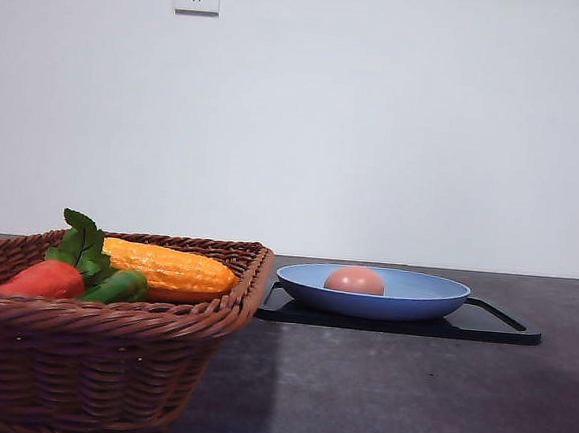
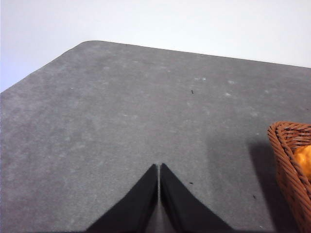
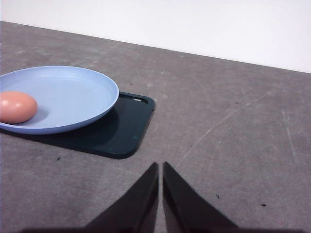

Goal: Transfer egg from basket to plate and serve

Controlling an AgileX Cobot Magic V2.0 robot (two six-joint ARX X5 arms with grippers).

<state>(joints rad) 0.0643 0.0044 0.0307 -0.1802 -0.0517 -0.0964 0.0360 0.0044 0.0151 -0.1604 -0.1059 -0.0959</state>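
Note:
The pinkish-brown egg (image 1: 355, 279) lies in the light blue plate (image 1: 434, 296), which rests on a black tray. In the right wrist view the egg (image 3: 17, 107) sits at the plate's (image 3: 77, 94) near side, well away from my right gripper (image 3: 160, 167), whose black fingers are shut with nothing between them. The brown wicker basket (image 1: 107, 363) stands at the front left, and its corner (image 2: 286, 145) shows in the left wrist view. My left gripper (image 2: 159, 169) is shut and empty over bare table beside the basket.
In the basket lie a red-orange vegetable with green leaves (image 1: 44, 277), a yellow corn-like piece (image 1: 170, 267) and a green one (image 1: 118, 286). The black tray (image 1: 491, 328) (image 3: 124, 131) sits under the plate on the grey table (image 1: 405, 406). A white wall stands behind.

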